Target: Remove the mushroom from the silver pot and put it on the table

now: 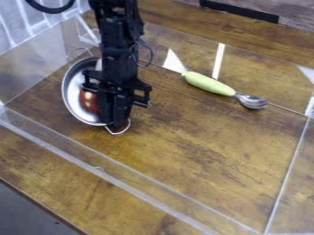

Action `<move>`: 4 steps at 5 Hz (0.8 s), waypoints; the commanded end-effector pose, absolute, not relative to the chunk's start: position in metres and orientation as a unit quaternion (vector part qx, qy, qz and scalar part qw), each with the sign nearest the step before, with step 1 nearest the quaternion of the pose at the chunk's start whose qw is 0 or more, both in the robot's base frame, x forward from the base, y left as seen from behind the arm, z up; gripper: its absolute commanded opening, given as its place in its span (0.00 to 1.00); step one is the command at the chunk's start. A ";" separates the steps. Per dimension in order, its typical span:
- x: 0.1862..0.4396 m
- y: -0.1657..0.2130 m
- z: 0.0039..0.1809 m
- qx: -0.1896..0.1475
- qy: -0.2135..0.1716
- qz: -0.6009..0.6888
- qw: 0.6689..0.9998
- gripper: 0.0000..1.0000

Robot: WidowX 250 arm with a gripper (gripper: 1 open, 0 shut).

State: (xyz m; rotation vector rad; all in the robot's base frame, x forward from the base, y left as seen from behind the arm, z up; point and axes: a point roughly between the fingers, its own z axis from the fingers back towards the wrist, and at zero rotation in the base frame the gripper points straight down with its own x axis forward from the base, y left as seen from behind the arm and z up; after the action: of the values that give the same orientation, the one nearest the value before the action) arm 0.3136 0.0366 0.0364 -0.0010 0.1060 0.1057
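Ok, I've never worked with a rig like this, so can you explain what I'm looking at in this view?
The black machine coming down from the top is a single robot arm, ending in a gripper, its grasping hand. There is just one camera, looking down at an angle onto the brown wooden table with its clear walls.

Under the gripper is the silver pot, tipped to one side, with the red-brown part of the mushroom showing inside. Farther over, beyond the arm, lies a metal spoon with a thick yellow-green handle.

The fingers are down at the pot, but they hide the contact, so I can't tell whether they grip the mushroom, the pot or neither.
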 end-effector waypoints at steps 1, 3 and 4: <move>0.309 0.041 0.052 0.003 0.042 0.051 0.998 0.00; 0.305 0.036 0.072 0.001 0.038 0.017 0.999 0.00; 0.300 0.043 0.083 0.002 0.036 0.015 0.999 0.00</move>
State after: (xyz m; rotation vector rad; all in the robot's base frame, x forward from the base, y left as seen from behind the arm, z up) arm 0.2973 0.0350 0.0638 -0.0072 0.1350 0.0151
